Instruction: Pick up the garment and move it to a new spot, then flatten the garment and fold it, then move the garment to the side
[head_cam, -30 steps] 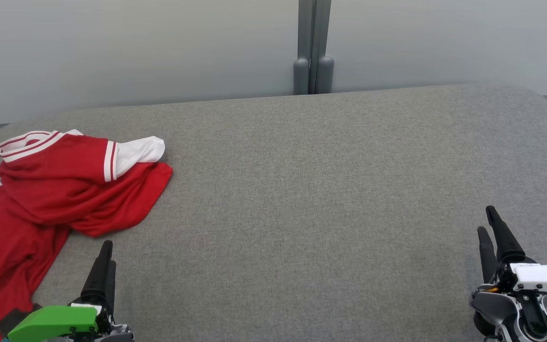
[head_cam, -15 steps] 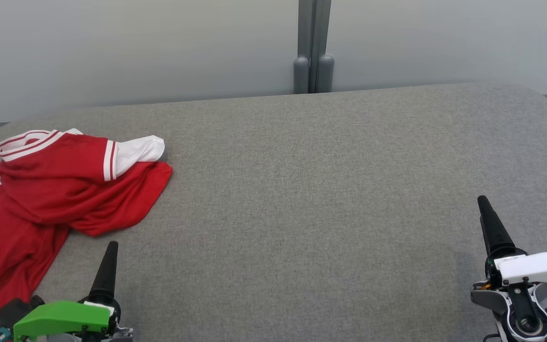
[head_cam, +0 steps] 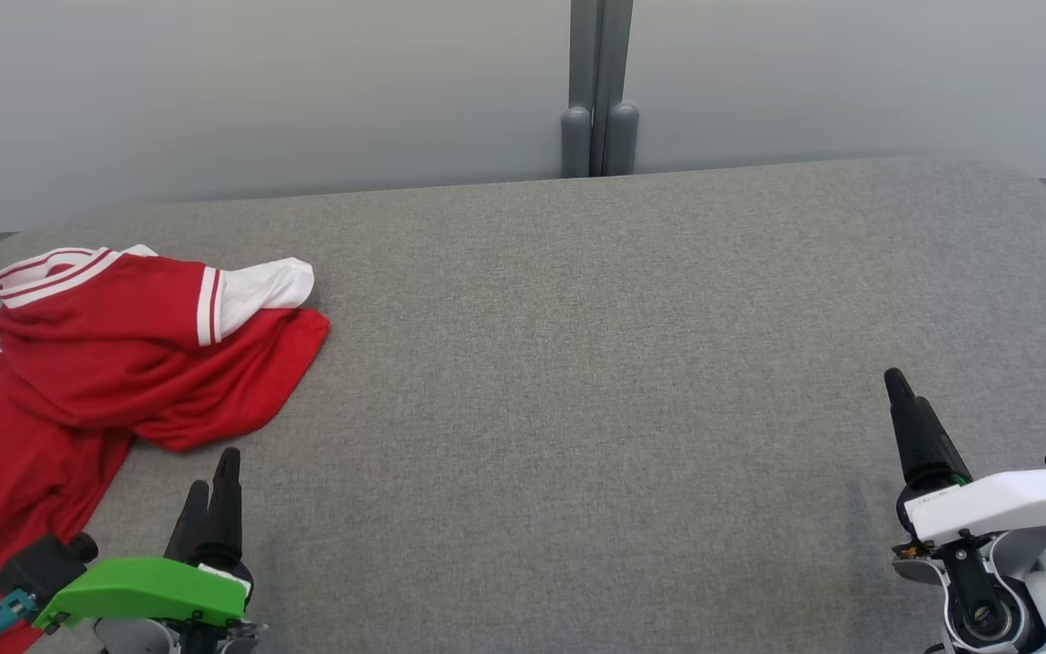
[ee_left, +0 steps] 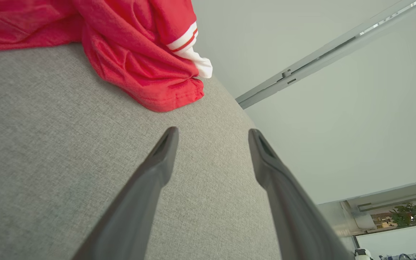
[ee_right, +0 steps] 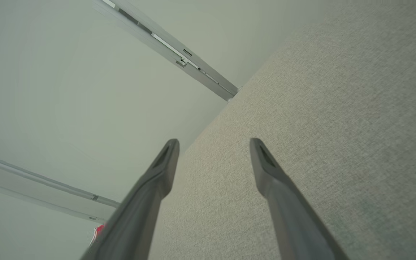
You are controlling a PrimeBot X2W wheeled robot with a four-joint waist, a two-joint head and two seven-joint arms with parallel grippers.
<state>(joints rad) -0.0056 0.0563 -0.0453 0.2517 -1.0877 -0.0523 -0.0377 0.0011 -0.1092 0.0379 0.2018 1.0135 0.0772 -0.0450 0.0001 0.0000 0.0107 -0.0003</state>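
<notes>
The crumpled red jersey with white, red-striped trim (head_cam: 123, 363) lies heaped at the left end of the grey woven upholstered surface (head_cam: 577, 363) and runs out of the head view at the left. The left gripper (ee_left: 211, 131) hovers near its closest red hem with its jaws spread wide and nothing between them. The right gripper (ee_right: 213, 141) is just as wide and empty, well apart over the bare right side. The step in hand looks like the first pickup. It would go best if the left arm came in low toward the stitched hem lobe and pinched a thick fold, not a single slippery layer. The right arm should then cross to take a second hold so the cloth lifts evenly. The padded surface probably gives under pressure and its weave may drag the fabric. Behind it stand pale grey wall panels (head_cam: 260, 91) joined at a grey vertical post (head_cam: 600, 91).
</notes>
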